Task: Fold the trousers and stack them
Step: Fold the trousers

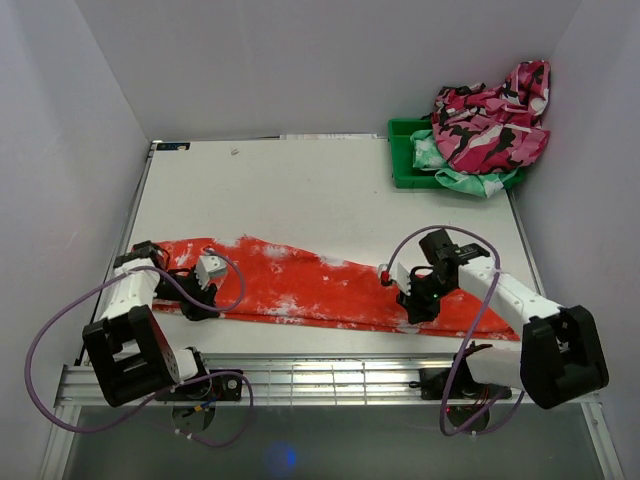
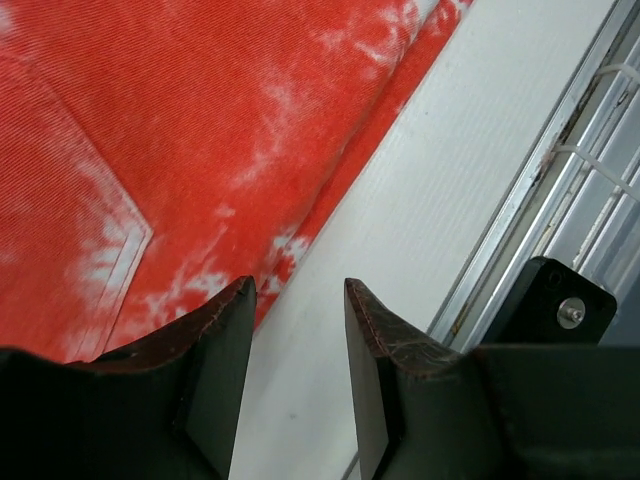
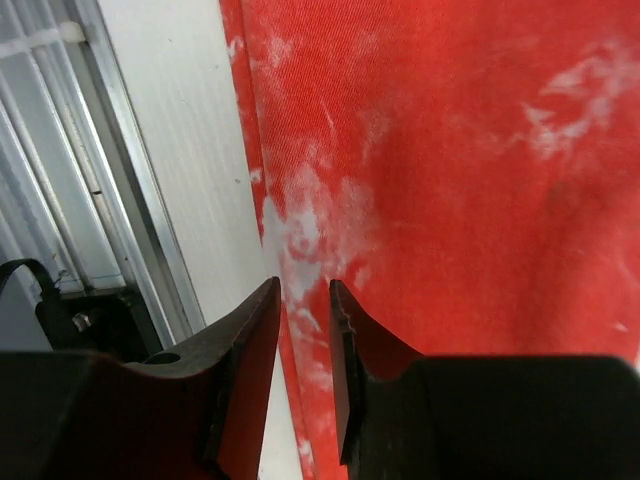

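Note:
The red-orange, white-speckled trousers (image 1: 300,285) lie flat in a long strip across the near part of the table. At their left end my left gripper (image 1: 198,298) sits low, beside a pocket seam. In the left wrist view its jaws (image 2: 297,285) stand open over bare white table, and the trousers (image 2: 200,130) end at the left fingertip (image 2: 235,300). My right gripper (image 1: 415,305) is down on the right part of the cloth. In the right wrist view its jaws (image 3: 303,285) are a narrow gap apart, straddling the near hem of the trousers (image 3: 450,150), which lies flat between them.
A green bin (image 1: 402,160) at the back right holds a pink, black and white camouflage garment (image 1: 490,125) and a mint-green garment (image 1: 470,180). A metal rail (image 1: 320,375) runs along the table's (image 1: 300,190) near edge, just past both grippers.

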`<state>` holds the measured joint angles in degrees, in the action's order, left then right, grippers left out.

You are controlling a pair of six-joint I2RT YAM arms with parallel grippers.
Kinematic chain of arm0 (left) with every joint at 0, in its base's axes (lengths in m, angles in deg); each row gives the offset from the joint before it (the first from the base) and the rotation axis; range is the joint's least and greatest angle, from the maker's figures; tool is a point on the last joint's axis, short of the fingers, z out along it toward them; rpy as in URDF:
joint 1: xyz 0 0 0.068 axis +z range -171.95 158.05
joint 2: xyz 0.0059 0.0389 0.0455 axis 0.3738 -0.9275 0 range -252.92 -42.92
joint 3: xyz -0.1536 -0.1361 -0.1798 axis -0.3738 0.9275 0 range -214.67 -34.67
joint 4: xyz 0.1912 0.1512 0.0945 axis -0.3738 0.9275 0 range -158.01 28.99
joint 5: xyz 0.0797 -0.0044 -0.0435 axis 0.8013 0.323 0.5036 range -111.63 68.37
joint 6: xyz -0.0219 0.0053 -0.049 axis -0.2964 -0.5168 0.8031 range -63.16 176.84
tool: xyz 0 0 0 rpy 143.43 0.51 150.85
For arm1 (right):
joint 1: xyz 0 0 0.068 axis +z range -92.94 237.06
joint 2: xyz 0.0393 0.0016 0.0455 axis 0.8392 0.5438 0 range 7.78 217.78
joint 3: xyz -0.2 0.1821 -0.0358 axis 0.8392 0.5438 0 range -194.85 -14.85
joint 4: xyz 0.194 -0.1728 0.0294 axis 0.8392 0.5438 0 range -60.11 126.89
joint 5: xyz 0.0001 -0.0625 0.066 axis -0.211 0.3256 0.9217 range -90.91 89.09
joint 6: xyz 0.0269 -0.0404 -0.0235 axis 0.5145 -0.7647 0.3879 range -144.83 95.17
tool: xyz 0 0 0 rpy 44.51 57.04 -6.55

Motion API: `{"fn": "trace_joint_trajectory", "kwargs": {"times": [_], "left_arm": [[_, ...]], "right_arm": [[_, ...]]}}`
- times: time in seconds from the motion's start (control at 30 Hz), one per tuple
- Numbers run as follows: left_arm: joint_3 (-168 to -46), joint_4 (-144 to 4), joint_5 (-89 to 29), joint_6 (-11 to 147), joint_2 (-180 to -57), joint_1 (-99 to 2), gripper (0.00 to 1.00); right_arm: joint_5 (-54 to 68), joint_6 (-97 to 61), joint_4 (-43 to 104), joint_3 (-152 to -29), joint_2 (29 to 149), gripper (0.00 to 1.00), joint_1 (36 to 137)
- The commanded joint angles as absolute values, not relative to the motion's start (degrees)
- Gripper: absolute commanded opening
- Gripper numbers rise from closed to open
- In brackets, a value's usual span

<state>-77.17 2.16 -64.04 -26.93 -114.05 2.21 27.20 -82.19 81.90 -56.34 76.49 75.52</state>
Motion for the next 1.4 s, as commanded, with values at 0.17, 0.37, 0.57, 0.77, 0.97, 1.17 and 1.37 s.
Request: {"fn": "trace_joint_trajectory", "kwargs": {"times": [0.17, 0.37, 0.57, 0.77, 0.97, 1.17, 1.37], "left_arm": [[-74.22, -21.24, -61.79, -7.68, -122.54, -6.57, 0.50], [-79.84, -21.78, -64.69, -5.03, -128.17, -7.10, 0.51], [-83.54, -13.26, -67.94, -13.10, -122.83, -7.18, 0.55], [-82.31, -12.37, -67.60, -16.28, -118.07, -10.78, 0.56], [-80.20, -14.39, -66.63, -16.46, -119.12, -14.56, 0.54], [-76.25, -19.49, -62.59, -15.67, -117.98, -19.83, 0.50], [-74.14, -24.06, -59.42, -15.23, -118.50, -20.98, 0.51]], "right_arm": [[11.66, -75.27, 61.12, -52.99, 89.60, 0.29, 79.12], [11.82, -75.98, 61.53, -59.93, 94.62, 0.29, 79.12], [16.22, -75.37, 67.95, -62.84, 89.36, 0.31, 79.12], [19.30, -70.63, 69.44, -64.86, 85.22, 0.33, 81.31], [17.37, -67.63, 66.73, -63.46, 86.09, 0.32, 87.64], [14.21, -66.31, 61.72, -61.08, 89.43, 0.31, 93.70], [11.39, -65.61, 58.02, -60.55, 92.94, 0.30, 94.94]]}}
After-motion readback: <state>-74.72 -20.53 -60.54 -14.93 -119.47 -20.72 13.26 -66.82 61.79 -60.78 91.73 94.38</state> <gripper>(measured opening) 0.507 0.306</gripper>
